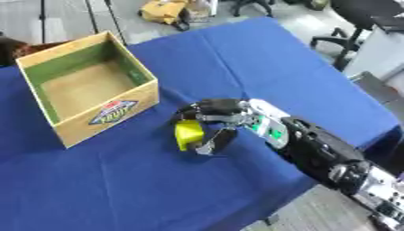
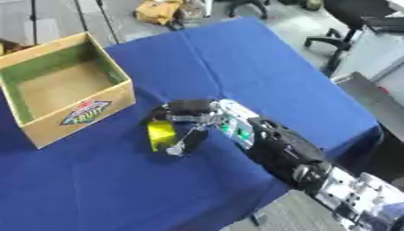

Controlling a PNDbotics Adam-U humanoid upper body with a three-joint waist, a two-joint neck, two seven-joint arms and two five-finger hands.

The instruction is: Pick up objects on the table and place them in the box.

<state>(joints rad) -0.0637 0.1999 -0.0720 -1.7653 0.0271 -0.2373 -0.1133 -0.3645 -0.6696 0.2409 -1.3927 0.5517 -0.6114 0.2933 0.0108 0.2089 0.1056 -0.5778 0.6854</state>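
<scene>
A small yellow object [image 1: 189, 133] sits low over the blue tablecloth, between the curled fingers and thumb of my right hand [image 1: 218, 118]. The right arm comes in from the lower right. Left of the hand stands the open cardboard box [image 1: 107, 113], with green inner walls, a brown floor and a printed label on its front; nothing shows inside it. The hand is about a hand's width to the right of the box's near corner. Whether the yellow object is touching the cloth I cannot tell. My left hand shows in neither view.
The blue cloth [image 1: 260, 58] covers the table; its right edge drops off near an office chair [image 1: 359, 18] and a grey desk. A yellow bag [image 1: 164, 10] lies on the floor beyond the far edge.
</scene>
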